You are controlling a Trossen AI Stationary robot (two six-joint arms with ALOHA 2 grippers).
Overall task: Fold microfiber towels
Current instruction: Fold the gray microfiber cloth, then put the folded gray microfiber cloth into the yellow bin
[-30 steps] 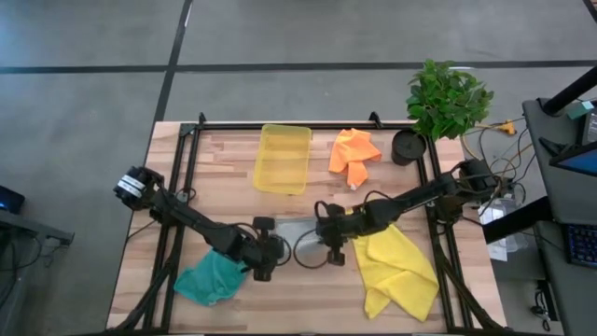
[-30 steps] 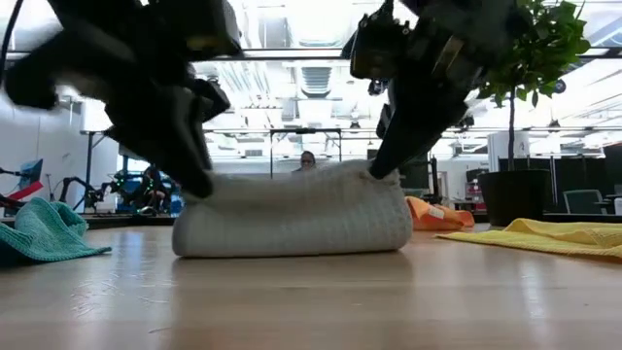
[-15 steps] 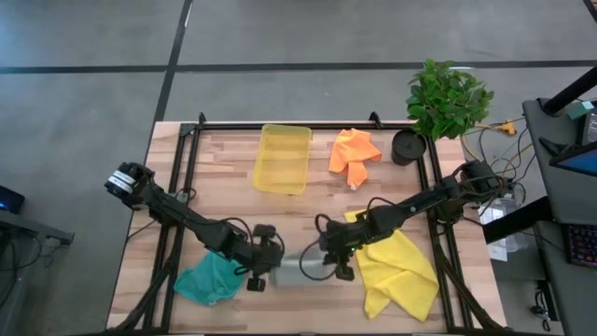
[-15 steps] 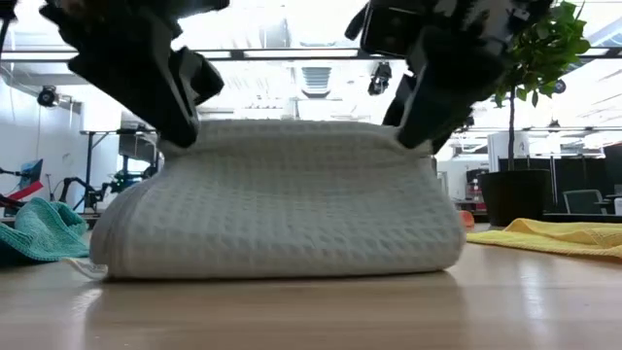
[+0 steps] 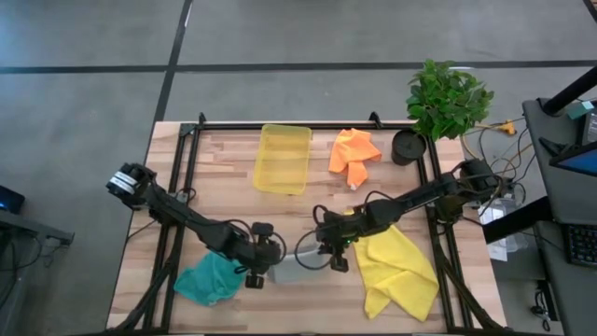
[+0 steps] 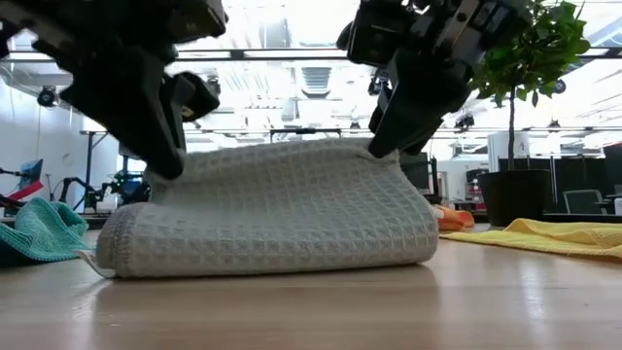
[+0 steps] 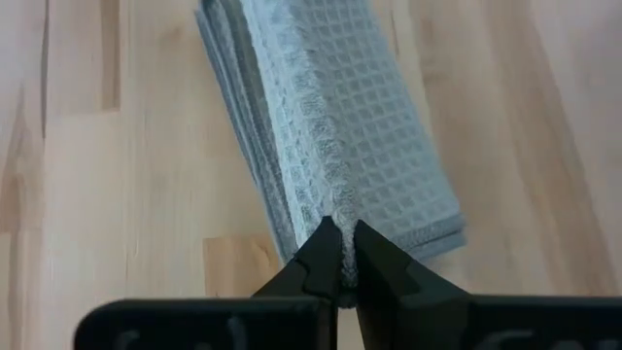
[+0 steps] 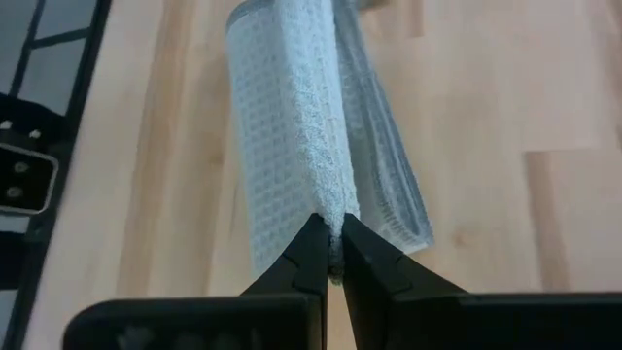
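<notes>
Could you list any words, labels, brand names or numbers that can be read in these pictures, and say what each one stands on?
None can be read: the grey towel, teal towel, orange towel, yellow towel, yellow tray and wooden table carry no visible print. The left gripper and right gripper show no markings either.

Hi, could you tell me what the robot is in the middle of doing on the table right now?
It is folding the light grey towel near the table's front edge. The left hand and the right hand are each shut on an upper edge of it, one at either end, holding that edge up while the rest lies doubled on the wood. The teal towel, yellow towel and orange towel lie unfolded around it, and the yellow tray sits behind.
</notes>
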